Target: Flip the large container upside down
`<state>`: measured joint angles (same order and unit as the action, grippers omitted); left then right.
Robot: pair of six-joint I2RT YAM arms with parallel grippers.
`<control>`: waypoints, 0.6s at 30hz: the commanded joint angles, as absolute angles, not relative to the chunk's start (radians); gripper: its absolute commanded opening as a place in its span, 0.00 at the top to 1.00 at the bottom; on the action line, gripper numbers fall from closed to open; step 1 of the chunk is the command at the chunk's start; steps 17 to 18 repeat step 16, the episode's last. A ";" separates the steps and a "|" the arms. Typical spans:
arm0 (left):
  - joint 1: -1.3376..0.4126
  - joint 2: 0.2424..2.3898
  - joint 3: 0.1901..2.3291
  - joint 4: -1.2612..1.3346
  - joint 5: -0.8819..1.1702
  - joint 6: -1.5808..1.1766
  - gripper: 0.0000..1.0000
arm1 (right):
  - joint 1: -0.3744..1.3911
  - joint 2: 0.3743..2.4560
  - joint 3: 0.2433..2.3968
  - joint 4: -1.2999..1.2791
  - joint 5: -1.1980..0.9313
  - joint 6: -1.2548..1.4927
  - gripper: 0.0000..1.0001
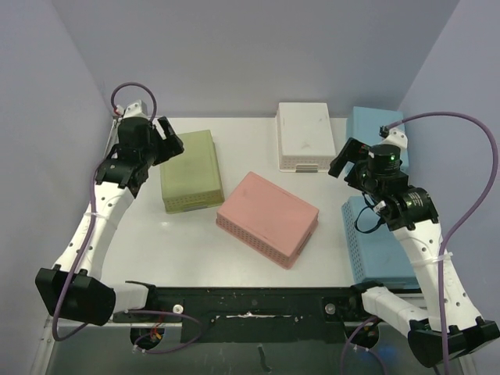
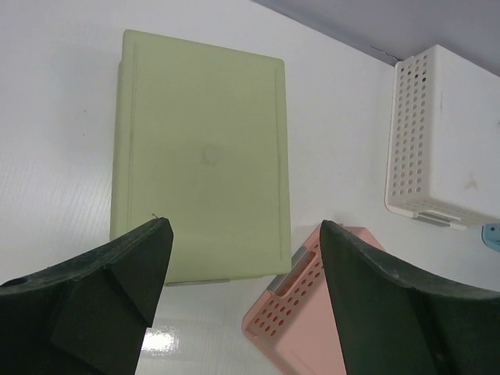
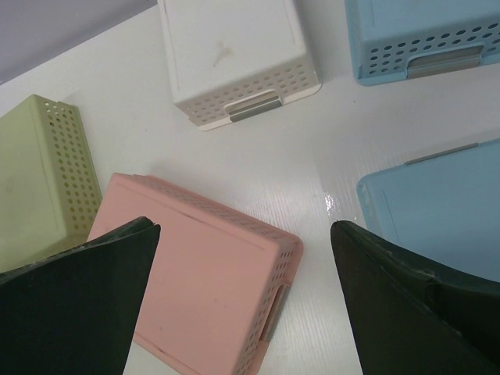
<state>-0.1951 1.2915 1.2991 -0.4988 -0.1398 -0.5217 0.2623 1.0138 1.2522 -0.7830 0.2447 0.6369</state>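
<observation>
On the white table (image 1: 187,242), five perforated plastic bins lie bottom-up, so none shows any contents. At the far left, the left gripper (image 1: 168,144) hangs above the left edge of the green rectangular plastic bin (image 1: 190,170), its two dark fingers (image 2: 94,289) spread apart with nothing between them; the left wrist view looks straight down on the bin's smooth base (image 2: 205,156), which carries a shallow raised border and a faint circular mark at its centre. Just right of it, near the middle of the table and turned at an angle, sits the pink rectangular plastic bin (image 1: 268,218), close to the green one but apart from it; its side walls are pierced with rows of small round holes and its flat base is plain. Behind it, toward the back wall, stands the white rectangular plastic bin (image 1: 305,135), holed along its sides, with a grey label slot on its near end. At the far right are two blue bins: the small blue plastic bin (image 1: 373,129) at the back and the large blue rectangular plastic container (image 1: 378,242) along the table's right edge, already bottom side up. The right gripper (image 1: 348,164) hovers between them, jaws wide and empty.
</observation>
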 commanded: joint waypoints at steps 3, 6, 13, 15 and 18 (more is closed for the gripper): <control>-0.182 1.219 1.267 -0.462 -0.113 -0.553 0.24 | 0.260 0.979 1.215 -0.780 0.283 0.626 0.02; -0.172 1.203 1.243 -0.436 -0.100 -0.545 0.24 | 0.259 0.975 1.226 -0.799 0.319 0.625 0.02; -0.147 1.200 1.233 -0.417 -0.031 -0.504 0.24 | 0.260 0.960 1.244 -0.813 0.394 0.621 0.02; -0.144 1.193 1.230 -0.416 -0.049 -0.519 0.24 | 0.260 0.956 1.243 -0.816 0.407 0.627 0.02; -0.143 1.188 1.227 -0.414 -0.062 -0.525 0.24 | 0.261 0.953 1.240 -0.819 0.413 0.631 0.02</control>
